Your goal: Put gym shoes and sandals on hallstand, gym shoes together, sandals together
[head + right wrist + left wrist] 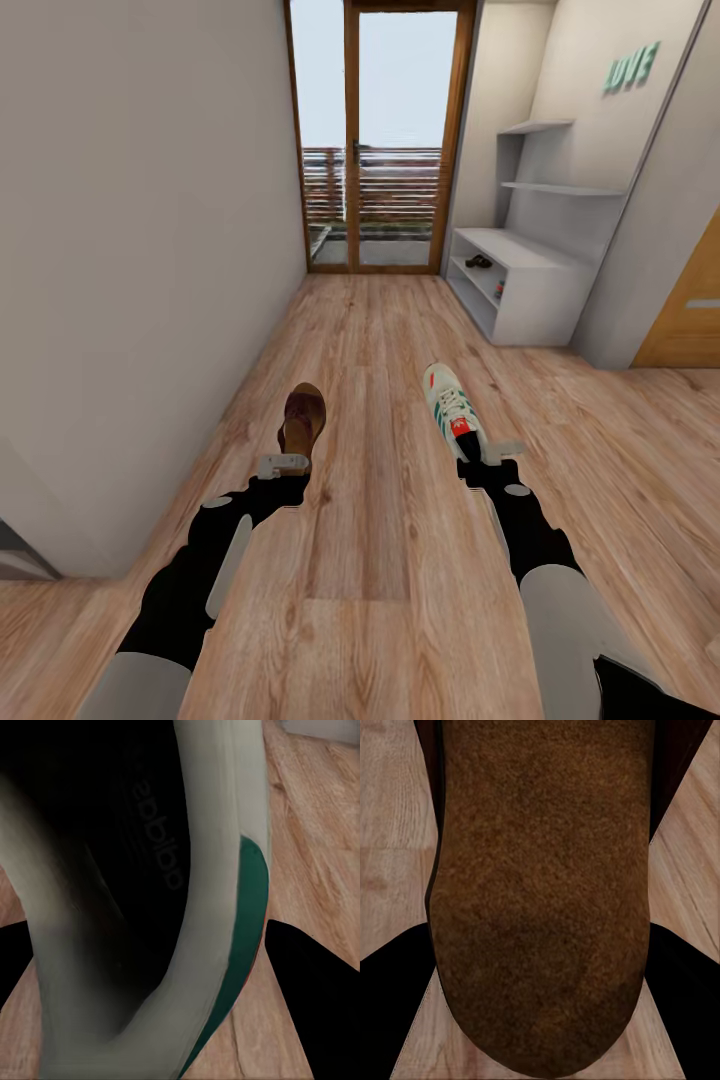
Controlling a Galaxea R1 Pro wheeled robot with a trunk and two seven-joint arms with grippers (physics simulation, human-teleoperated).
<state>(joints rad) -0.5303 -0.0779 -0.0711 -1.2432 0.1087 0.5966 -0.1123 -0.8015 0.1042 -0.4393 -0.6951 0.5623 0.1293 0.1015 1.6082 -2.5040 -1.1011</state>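
Both shoes lengthwise: sandal (302,420) toe, gym shoe (453,410) toe toward door (380,140).

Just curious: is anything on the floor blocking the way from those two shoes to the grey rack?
Nothing visible does. Bare wooden floor runs from the sandal and sneaker to the rack.

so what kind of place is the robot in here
Most likely a home entrance hallway: a narrow wood plank floor leads to a glazed door, with a grey shoe rack and shelves along one wall.
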